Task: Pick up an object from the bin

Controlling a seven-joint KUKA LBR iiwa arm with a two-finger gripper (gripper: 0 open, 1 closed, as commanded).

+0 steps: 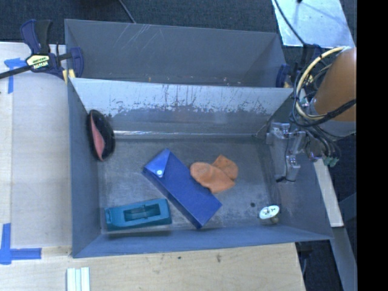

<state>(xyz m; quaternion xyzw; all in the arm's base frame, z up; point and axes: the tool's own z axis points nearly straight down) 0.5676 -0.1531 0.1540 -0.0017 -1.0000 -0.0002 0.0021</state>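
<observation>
Your tool (290, 162) hangs at the bin's (182, 71) right wall; you cannot tell its opening. White disc (269, 211) lies nearest, by the front-right corner; orange lump (214, 173) and blue box (182, 190) lie side by side mid-floor.

You're reaching in from the right: orange wrist cover (338, 77) up high (yellow and black cables (305, 96) looped round it), claw (290, 162) hanging below-left of it, pointed down.
</observation>
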